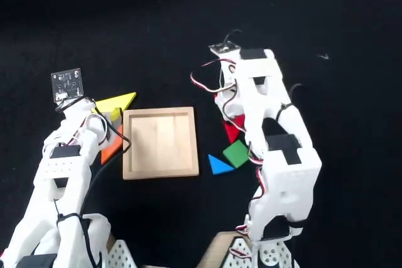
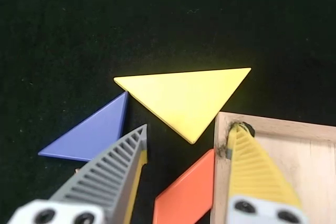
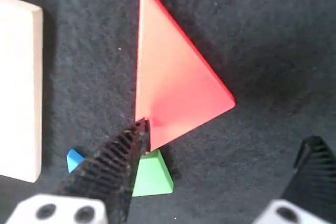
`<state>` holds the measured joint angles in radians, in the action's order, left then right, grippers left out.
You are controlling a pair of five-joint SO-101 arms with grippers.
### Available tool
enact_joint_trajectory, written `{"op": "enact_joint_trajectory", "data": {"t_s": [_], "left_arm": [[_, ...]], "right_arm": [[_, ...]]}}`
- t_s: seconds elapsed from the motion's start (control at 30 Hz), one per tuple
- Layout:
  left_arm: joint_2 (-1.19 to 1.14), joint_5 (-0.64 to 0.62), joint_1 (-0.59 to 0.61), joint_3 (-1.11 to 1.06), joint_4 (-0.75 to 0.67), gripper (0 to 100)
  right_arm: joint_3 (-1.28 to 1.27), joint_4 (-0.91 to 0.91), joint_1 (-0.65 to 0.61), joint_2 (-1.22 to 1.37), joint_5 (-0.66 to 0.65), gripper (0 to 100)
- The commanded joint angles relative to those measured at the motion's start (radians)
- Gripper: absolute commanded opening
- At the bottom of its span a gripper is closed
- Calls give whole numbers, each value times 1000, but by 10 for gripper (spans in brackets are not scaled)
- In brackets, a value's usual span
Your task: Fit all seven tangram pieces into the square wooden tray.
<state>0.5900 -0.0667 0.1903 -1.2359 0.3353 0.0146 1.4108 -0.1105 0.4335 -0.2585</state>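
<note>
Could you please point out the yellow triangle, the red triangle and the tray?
Yellow triangle [image 2: 186, 97], left wrist view, its middle.
Red triangle [image 3: 172, 80], right wrist view, its middle.
Tray [image 1: 161, 144], high view, its bare floor.

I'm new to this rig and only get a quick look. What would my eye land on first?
The pale wooden tray stands out mid-table on the black cloth, with no piece in it. At its left side the left gripper is open around a big yellow triangle's corner; at its right the right gripper is open by a large red triangle.
</note>
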Motion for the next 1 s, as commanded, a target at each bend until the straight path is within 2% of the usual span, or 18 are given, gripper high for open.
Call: {"op": "enact_joint_trajectory", "data": {"t_s": [0.0, 0.43, 0.57, 0.97], "left_arm": [[6, -11, -15, 16, -18, 245], [5, -11, -19, 19, -20, 245], [5, -5, -48, 13, -20, 245], [5, -5, -45, 13, -20, 245]], "right_arm": [[61, -12, -11, -5, -49, 420], [76, -51, -40, 1, -57, 420], [56, -110, -52, 42, -57, 420], [73, -112, -38, 111, -57, 415]]}}
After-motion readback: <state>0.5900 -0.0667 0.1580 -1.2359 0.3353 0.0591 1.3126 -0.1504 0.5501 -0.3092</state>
